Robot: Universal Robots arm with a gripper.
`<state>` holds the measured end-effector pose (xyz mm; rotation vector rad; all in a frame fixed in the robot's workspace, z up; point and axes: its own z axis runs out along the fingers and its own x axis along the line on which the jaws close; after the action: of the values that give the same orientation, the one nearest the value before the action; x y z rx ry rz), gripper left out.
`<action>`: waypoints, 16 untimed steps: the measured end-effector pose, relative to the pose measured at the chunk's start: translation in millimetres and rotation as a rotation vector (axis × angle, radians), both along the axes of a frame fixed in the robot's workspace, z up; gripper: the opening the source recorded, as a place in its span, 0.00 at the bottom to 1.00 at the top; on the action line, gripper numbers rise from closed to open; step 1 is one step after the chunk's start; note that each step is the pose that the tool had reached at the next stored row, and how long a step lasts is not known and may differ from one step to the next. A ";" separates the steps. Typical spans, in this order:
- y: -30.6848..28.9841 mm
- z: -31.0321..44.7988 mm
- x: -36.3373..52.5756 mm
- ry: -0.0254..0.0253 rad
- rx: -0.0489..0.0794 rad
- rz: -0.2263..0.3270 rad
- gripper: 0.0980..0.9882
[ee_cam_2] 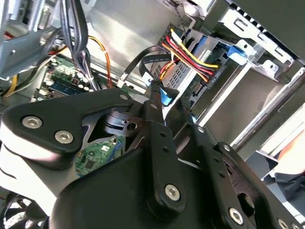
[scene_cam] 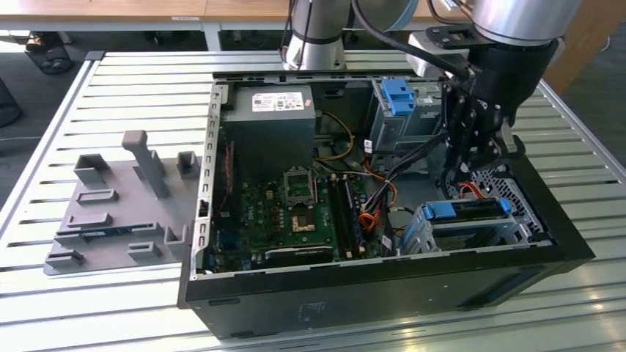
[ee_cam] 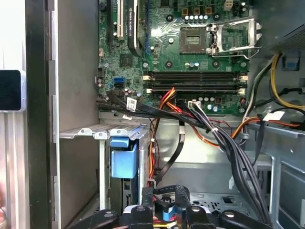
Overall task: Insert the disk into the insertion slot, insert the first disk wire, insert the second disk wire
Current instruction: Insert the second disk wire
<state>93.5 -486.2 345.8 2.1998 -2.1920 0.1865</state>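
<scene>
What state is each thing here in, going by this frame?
case: side open
disk: seated in slot
red-yellow wire: looks plugged into disk
blue plug: pinched between fingers, short of disk
gripper: shut on blue plug

Disk (scene_cam: pixel 468 210) mostly out of sight inside the insertion slot (scene_cam: pixel 421 233)

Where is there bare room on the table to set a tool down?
Bare slatted table on the exterior view's left, beyond the grey fixture and in front of it. Crowded: inside the computer case, where cables and the gripper crowd the insertion slot.
</scene>
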 end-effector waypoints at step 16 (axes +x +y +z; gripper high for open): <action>1.3 -5.6 0.0 -0.0011 -0.052 -0.001 0.12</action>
<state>93.5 -484.9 340.2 2.1715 -2.1634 0.2422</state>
